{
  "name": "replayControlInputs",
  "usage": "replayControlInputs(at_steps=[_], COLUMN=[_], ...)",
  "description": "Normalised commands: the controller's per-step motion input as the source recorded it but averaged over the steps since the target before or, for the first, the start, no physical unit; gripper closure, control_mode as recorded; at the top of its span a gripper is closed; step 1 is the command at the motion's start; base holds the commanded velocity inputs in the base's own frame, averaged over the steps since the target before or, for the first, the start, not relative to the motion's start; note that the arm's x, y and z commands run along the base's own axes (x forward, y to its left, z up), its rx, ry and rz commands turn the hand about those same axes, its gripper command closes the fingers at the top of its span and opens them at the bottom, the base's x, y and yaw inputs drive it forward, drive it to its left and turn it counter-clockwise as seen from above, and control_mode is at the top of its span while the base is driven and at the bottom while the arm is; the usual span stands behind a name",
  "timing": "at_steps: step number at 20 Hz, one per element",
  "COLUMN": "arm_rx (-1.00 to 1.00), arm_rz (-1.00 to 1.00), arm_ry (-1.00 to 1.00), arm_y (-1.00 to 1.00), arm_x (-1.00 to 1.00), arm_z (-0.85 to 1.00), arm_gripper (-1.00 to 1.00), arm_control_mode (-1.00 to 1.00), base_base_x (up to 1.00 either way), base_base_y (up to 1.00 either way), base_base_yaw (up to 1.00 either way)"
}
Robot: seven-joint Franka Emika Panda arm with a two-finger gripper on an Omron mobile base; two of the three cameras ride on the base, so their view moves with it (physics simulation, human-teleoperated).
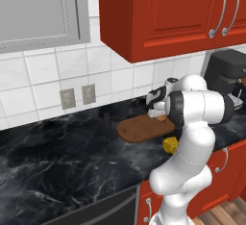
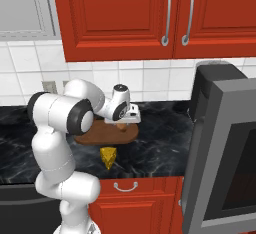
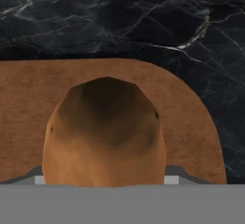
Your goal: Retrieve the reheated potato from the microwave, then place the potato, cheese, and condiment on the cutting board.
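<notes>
Potato (image 3: pixel 106 132) sits between half-spread gripper (image 2: pixel 123 126) jaws, grip unclear, over board (image 3: pixel 28 103); tilted release risks rolling off onto counter (image 1: pixel 57 161).

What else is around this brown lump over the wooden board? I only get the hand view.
Observer: That lump is a brown oval potato, gripped by the claw low over the dark brown wooden cutting board. A small yellow cheese wedge lies on the black marble counter in front of the board, not touching it.
Visitor: Is there a sauce bottle somewhere?
Observer: What looks like a small dark bottle stands on the counter left of the board, nearer the tiled wall.
Visitor: And the microwave?
Observer: A large grey microwave stands off to the right, close to the right base camera.
</notes>
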Motion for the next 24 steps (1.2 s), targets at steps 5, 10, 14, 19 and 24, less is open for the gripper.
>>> replayControlInputs(at_steps=[5,10,14,19,24], arm_rx=[-0.03,-0.02,0.0,0.0,0.0], arm_rz=[0.0,0.0,0.0,-0.01,0.0], arm_ry=[0.06,0.01,0.0,0.0,0.0], arm_y=[-0.02,-0.05,-0.03,0.02,0.01], arm_x=[-0.11,-0.16,-0.28,-0.28,-0.16], arm_z=[-0.23,-0.06,0.0,0.03,0.23], arm_gripper=[-1.0,-1.0,-1.0,-1.0,-1.0], arm_control_mode=[-1.0,-1.0,-1.0,-1.0,-1.0], base_base_x=[0.0,0.0,0.0,0.0,0.0], base_base_y=[0.0,0.0,0.0,0.0,0.0], base_base_yaw=[0.0,0.0,0.0,0.0,0.0])
